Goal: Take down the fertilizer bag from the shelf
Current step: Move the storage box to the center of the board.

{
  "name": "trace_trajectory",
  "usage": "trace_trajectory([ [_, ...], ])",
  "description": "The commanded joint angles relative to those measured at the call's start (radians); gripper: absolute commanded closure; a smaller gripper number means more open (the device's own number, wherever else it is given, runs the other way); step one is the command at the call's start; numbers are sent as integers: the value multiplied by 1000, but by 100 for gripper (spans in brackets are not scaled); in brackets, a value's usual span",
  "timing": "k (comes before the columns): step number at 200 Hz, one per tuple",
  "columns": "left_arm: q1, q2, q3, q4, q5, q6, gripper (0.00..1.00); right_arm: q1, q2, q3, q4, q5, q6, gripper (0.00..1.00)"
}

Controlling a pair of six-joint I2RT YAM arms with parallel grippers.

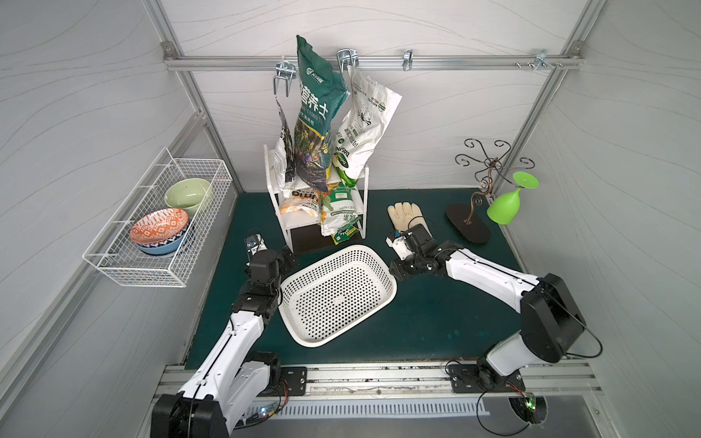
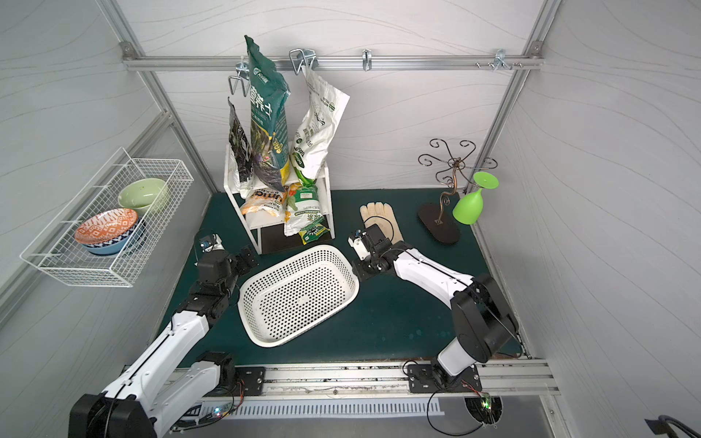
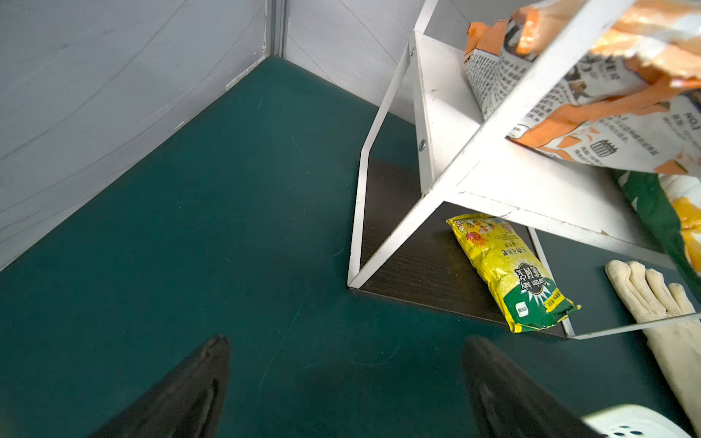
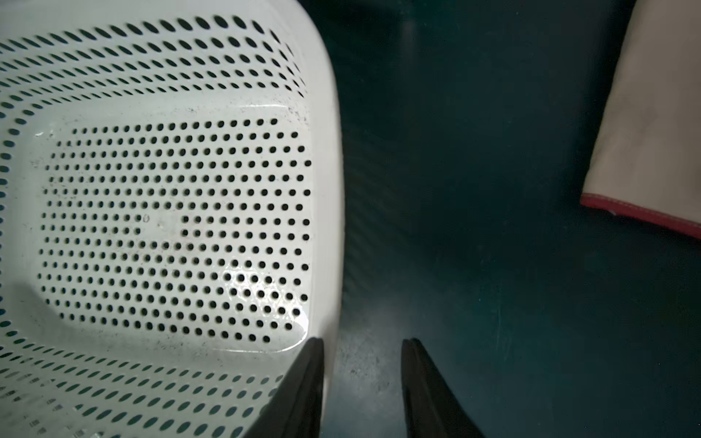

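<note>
The white shelf (image 1: 299, 223) (image 2: 261, 220) (image 3: 512, 189) stands at the back of the green mat. On its upper board stand a dark green bag (image 1: 316, 113) (image 2: 267, 113) and a white bag (image 1: 360, 129). An orange-white bag (image 1: 301, 201) and a white-green bag (image 1: 337, 216) sit on the lower board. A small yellow-green bag (image 1: 345, 234) (image 3: 508, 273) lies on the dark base. Left of the shelf, my left gripper (image 1: 287, 256) (image 3: 347, 339) hangs open over bare mat. My right gripper (image 1: 396, 271) (image 4: 363, 341) straddles the perforated basket's rim (image 4: 333, 189), outer finger clear of it.
The white perforated basket (image 1: 394, 294) (image 2: 356, 294) lies mid-table in front of the shelf. A cream glove (image 1: 407, 216) (image 4: 645, 132) lies right of the shelf. A metal stand (image 1: 470, 223) holds a green glass (image 1: 504, 206). A wire basket (image 1: 159, 278) with bowls hangs on the left wall.
</note>
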Motion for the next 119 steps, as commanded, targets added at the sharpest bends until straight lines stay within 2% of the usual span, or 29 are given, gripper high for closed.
trace_trajectory([
  [1, -4, 12, 4, 49, -6, 1, 1, 11, 36, -9, 32, -39, -9, 65],
  [45, -5, 25, 3, 46, -11, 6, 1, 21, 90, 12, 42, -53, 15, 67],
  [72, -4, 32, 5, 45, -13, 5, 1, 26, 108, 26, 34, -21, 38, 79],
  [88, -5, 32, 4, 45, -14, 7, 1, 22, 94, 27, 10, 32, 65, 92],
  [119, -4, 36, 3, 44, -19, 5, 1, 2, -6, -38, -78, 79, 69, 93],
])
